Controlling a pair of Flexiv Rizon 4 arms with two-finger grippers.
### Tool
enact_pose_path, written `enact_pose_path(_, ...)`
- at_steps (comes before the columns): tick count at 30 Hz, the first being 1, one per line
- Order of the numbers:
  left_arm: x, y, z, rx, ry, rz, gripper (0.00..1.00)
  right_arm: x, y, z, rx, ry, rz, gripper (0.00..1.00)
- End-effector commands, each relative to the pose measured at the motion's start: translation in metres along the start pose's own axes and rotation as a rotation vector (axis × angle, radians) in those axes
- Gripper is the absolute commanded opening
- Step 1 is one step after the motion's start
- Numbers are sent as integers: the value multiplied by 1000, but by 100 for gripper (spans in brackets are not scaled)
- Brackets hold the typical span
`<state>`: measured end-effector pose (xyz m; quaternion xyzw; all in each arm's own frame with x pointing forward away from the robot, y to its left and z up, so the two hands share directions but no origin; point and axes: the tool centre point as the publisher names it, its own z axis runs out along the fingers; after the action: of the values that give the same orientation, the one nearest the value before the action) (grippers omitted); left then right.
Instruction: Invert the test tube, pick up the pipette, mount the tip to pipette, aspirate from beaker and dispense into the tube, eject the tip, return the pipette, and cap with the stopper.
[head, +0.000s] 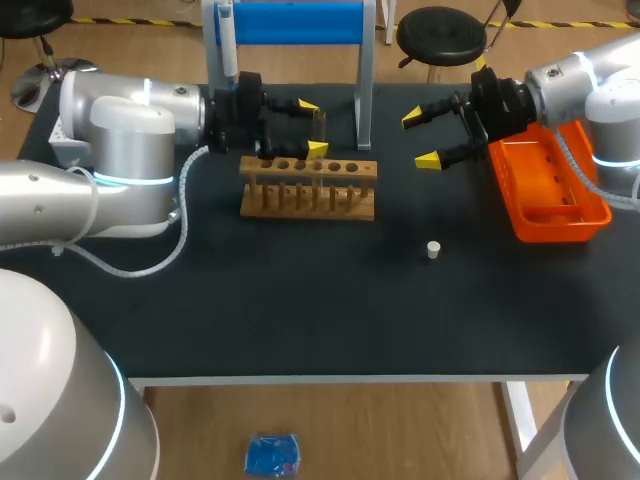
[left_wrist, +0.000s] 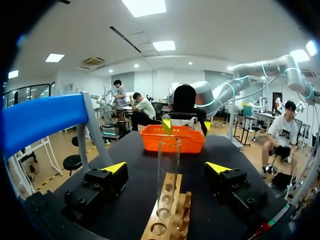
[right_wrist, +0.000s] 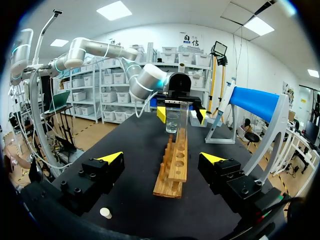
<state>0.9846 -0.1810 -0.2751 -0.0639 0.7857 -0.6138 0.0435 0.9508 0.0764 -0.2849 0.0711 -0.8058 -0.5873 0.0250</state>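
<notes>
A clear test tube (left_wrist: 169, 170) stands upright, mouth up, in the wooden rack (head: 308, 200). My left gripper (head: 312, 127) is open with one finger on each side of the tube (head: 318, 125) and a gap on both sides. In the right wrist view the tube (right_wrist: 183, 117) rises at the far end of the rack (right_wrist: 176, 165), with a small clear vessel close behind it. My right gripper (head: 421, 139) hangs open and empty to the right of the rack. The white stopper (head: 433, 250) lies on the mat, beside my right gripper (right_wrist: 161, 158). The pipette (head: 228, 45) hangs on the blue stand.
An orange tray (head: 550, 195) sits at the right edge, under my right arm. The blue stand (head: 290, 22) and its grey upright (head: 364, 100) rise just behind the rack. Dark mat stretches bare in front of the rack to the table's front edge.
</notes>
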Motion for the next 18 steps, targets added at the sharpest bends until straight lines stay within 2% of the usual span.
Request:
enact_pose_path(1,7,-11,-14,-23,-21,-22,100,-1,-1,0,-1,2,-1,100)
enact_pose_path(7,17,-23,-40,-82,-77,-99,100,-1,-1,0,-1,2,-1,100)
enact_pose_path(13,30,-39,-70,-112,-127,-99,100,-1,-1,0,-1,2,-1,100)
enact_pose_path(18,45,-62,-94,-138,-153,-68,100,-1,-1,0,-1,2,-1,100)
